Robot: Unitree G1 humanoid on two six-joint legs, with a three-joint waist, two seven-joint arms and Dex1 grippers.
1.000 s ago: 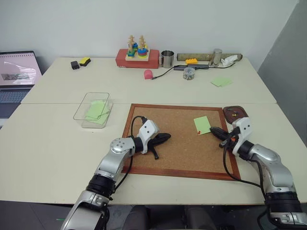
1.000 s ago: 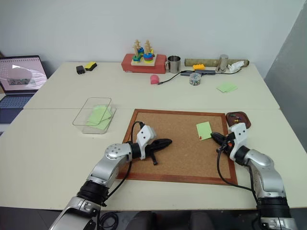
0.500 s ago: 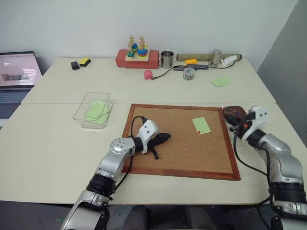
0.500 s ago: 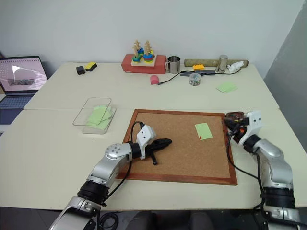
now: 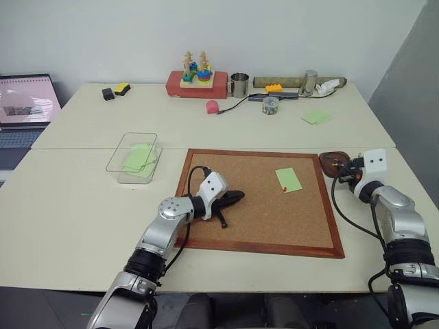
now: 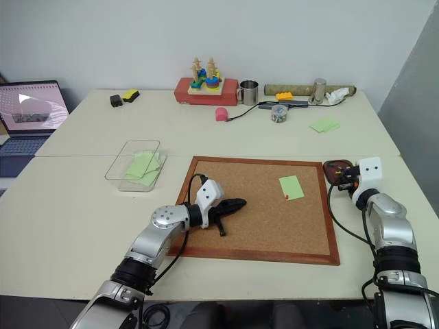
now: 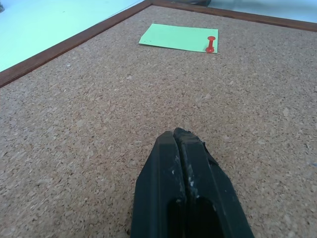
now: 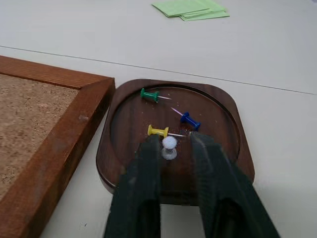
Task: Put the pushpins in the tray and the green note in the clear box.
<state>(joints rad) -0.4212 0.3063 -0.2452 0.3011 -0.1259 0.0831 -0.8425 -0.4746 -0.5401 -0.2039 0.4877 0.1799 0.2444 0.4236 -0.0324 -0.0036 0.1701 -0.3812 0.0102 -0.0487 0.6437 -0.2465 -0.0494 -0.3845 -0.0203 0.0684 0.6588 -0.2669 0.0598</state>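
Right wrist view: pushpins in tray.

Office-like test room: pale tables, open laptop, corkboard, plain wall.

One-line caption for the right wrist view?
Right end effector open over the tray, which holds green, blue, yellow and white pushpins.

The corkboard lies on the table. The tray sits just beside its far right corner, with 4 pins in it. The note lies on the board's right part, 1 pushpin at its near edge. The clear box stands left of the board, well apart from the tray.
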